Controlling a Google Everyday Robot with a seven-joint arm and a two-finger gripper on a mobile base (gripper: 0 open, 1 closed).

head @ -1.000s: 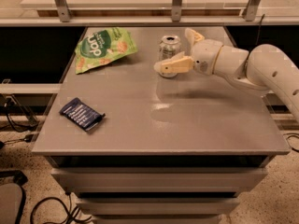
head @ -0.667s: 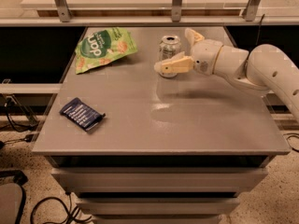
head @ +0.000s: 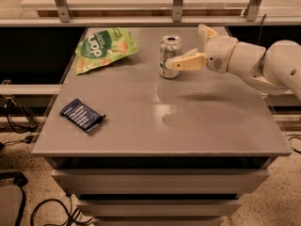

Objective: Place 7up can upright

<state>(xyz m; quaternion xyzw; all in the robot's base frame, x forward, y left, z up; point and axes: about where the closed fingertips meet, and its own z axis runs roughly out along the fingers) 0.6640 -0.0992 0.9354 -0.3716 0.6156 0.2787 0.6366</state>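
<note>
Green bag [head: 104, 48], dark blue packet [head: 82, 115]

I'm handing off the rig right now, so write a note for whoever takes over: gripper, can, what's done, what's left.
Gripper: open, over the far right of the table, beside the 7up can. One finger crosses in front of the can; contact cannot be told.
7up can: upright on the far side, right of the green snack bag.
Done: can stands upright.
Left: probably just back the gripper away without knocking it.

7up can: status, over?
Gripper open beside 7up can, one of its fingers across the can's front. Can upright on table. Green bag, blue packet well apart.
</note>
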